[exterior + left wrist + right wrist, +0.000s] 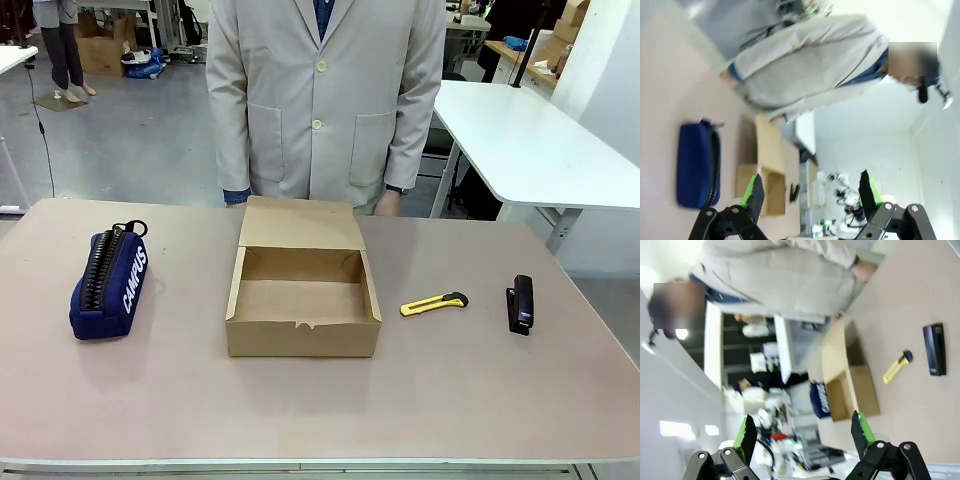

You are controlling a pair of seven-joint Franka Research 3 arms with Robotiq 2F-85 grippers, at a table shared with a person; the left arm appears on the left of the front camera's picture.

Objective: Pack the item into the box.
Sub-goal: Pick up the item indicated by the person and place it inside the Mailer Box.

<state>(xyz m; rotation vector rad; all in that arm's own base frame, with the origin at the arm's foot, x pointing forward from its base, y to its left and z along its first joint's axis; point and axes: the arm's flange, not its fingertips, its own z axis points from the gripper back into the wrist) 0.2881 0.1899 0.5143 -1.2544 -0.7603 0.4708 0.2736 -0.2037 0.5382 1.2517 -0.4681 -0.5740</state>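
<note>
Yellow knife (434,304) is lying flat near the box (300,338), likely light, stiff, slick, best pinched across its middle; left hand (810,187) and right hand (802,429) are gaping wide, empty

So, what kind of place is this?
Probably a lab or workshop, not a home: the person wears a pale lab-style coat, a white work table stands behind, and a far cardboard box sits on a bare grey floor.

The front view cuts the person (320,100) off at the chest, and the surface (480,400) hides most of both hands (388,203) behind its far edge. The left wrist view is blurred: the dark thing beyond the box (774,196) may be the stapler (794,192). In the right wrist view the box covers part of the pencil case (819,399).
</note>
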